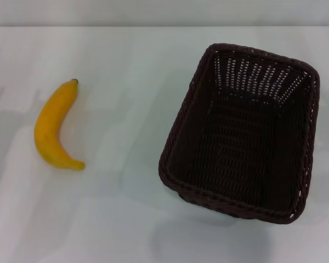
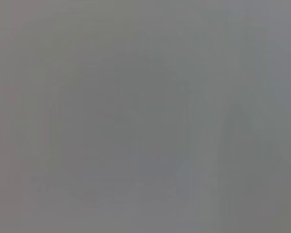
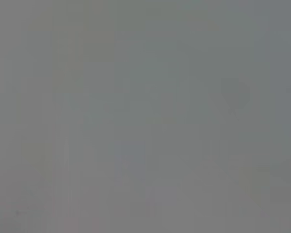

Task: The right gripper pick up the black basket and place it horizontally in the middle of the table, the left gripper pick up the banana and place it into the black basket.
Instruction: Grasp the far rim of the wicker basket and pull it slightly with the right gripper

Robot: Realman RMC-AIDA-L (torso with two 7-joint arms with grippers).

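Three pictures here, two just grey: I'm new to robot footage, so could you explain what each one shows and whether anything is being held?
The clear picture comes from a camera on the robot's head, looking down at a white table. On it lie a banana towards the robot's left and an empty black basket towards its right, well apart. The two grey pictures come from cameras on the arms' wrists; they show nothing recognisable. Neither arm nor its jaws appear in any view, and nothing is held.

Robot body: out of view.
Neither the left gripper nor the right gripper shows in the head view; both wrist views give only a flat grey field, so colours, cables and markings cannot be told.
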